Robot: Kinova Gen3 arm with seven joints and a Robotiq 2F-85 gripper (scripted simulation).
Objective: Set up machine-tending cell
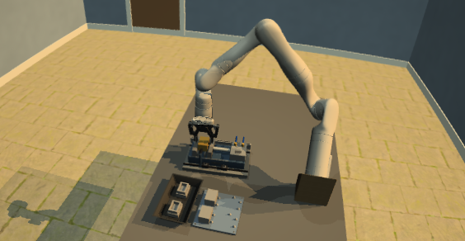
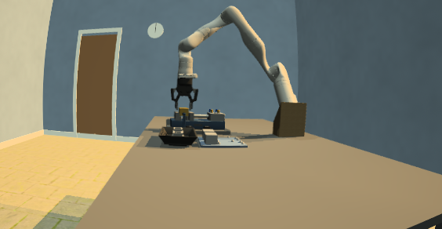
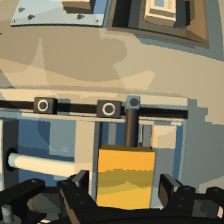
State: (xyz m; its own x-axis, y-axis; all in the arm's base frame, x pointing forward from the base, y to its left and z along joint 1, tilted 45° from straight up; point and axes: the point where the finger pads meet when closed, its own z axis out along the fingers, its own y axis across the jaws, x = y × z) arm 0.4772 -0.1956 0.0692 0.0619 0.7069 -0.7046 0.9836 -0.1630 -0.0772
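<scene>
A brass blank [image 1: 203, 145] sits in the vise [image 1: 218, 153] at its left end, by the dark work stop rod [image 3: 131, 125]. My gripper [image 1: 203, 139] hangs straight above it, open, with a finger on each side of the blank [image 3: 126, 180] and a small gap on both sides. Two aluminium blanks [image 1: 211, 196] [image 1: 205, 214] lie flat on the infeed plate [image 1: 220, 211]. Two finished parts [image 1: 182, 190] [image 1: 175, 208] lie pocket up in the outfeed tray [image 1: 178, 199].
The vise's right block carries blue hoses [image 1: 240, 139]. The arm's brown base box [image 1: 315, 189] stands at the right of the table. The tray [image 2: 177, 135] and plate [image 2: 223, 141] lie in front of the vise, with several pins on the plate.
</scene>
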